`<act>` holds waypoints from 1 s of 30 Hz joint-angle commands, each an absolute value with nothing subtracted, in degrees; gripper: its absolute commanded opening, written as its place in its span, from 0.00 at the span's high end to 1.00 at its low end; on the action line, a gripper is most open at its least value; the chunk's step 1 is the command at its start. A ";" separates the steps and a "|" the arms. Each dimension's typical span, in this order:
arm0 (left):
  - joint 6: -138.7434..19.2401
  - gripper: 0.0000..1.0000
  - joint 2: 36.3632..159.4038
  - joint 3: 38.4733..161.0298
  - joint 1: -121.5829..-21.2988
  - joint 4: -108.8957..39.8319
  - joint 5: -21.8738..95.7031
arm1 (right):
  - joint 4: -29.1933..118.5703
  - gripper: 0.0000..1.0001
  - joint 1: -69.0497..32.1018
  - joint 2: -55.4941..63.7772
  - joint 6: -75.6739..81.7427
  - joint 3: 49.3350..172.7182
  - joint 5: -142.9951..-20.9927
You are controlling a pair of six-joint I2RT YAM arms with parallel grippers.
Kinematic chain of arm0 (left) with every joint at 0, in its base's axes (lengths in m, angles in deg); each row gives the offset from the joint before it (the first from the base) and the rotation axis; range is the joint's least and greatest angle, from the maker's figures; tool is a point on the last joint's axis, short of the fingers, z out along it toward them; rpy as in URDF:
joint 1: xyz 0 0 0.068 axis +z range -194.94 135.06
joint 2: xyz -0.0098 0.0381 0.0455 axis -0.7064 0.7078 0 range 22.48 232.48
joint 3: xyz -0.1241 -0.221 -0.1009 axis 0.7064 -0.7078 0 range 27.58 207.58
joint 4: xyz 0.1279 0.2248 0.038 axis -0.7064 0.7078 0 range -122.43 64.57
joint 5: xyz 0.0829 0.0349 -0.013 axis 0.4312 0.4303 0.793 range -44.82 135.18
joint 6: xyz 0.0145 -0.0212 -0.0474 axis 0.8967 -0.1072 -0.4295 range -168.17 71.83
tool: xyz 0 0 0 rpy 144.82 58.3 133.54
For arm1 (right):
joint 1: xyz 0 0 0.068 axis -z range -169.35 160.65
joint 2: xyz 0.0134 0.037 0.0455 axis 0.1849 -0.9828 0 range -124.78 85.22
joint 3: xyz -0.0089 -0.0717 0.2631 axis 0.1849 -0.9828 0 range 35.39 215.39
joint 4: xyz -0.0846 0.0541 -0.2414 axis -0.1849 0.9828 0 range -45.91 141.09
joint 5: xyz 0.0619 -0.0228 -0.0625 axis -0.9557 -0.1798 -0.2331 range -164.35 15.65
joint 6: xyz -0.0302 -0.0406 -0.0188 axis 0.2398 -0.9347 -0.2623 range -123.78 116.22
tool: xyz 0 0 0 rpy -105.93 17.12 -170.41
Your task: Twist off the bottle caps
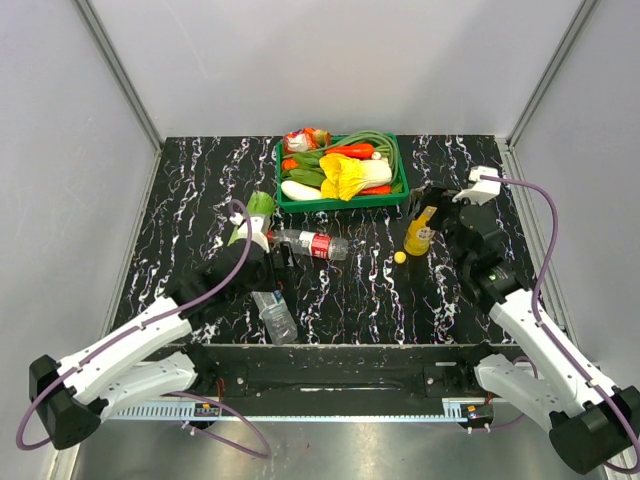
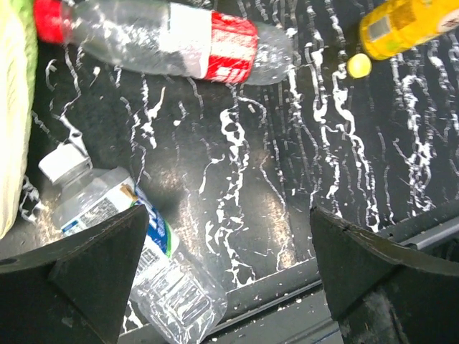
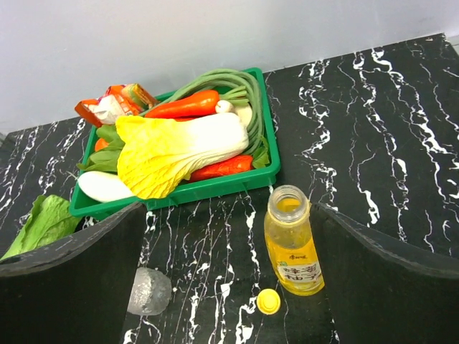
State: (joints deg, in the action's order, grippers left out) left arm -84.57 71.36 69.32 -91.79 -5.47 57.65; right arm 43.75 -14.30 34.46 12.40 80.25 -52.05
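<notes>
A yellow juice bottle (image 3: 294, 251) stands upright with its mouth open, and its yellow cap (image 3: 268, 301) lies on the table just left of its base; both also show in the top view, the bottle (image 1: 420, 232) and the cap (image 1: 400, 257). My right gripper (image 3: 228, 215) is open and empty, just behind them. A red-labelled clear bottle (image 2: 179, 39) lies on its side with its red cap (image 2: 49, 18) on. A clear water bottle (image 2: 136, 251) lies near the front edge with its white cap (image 2: 63, 161) on. My left gripper (image 2: 229, 215) is open and empty above the table, between these two bottles.
A green tray (image 1: 340, 203) of toy vegetables stands at the back centre. A leafy green (image 1: 255, 210) lies left of the tray, beside my left gripper (image 1: 250, 262). The table's front edge (image 2: 287, 287) runs just beyond the water bottle. My right gripper (image 1: 440, 205) is right of the tray.
</notes>
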 commanded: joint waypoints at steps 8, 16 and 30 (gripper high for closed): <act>-99.23 0.01 80.39 74.87 -91.70 11.15 62.23 | 45.85 0.00 -14.13 35.48 14.68 82.24 -57.04; -100.56 0.01 89.70 73.55 -91.87 12.41 59.86 | 45.94 0.00 -14.13 35.48 14.41 81.54 -58.44; -97.22 0.07 102.45 71.53 -91.87 0.97 56.69 | 46.29 0.00 -14.13 36.01 13.36 82.15 -60.20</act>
State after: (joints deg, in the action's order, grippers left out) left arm -98.74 100.52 71.31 -91.79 5.42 57.36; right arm 47.03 -14.30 35.71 14.04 80.28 -58.65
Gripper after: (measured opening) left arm 0.947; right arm 0.993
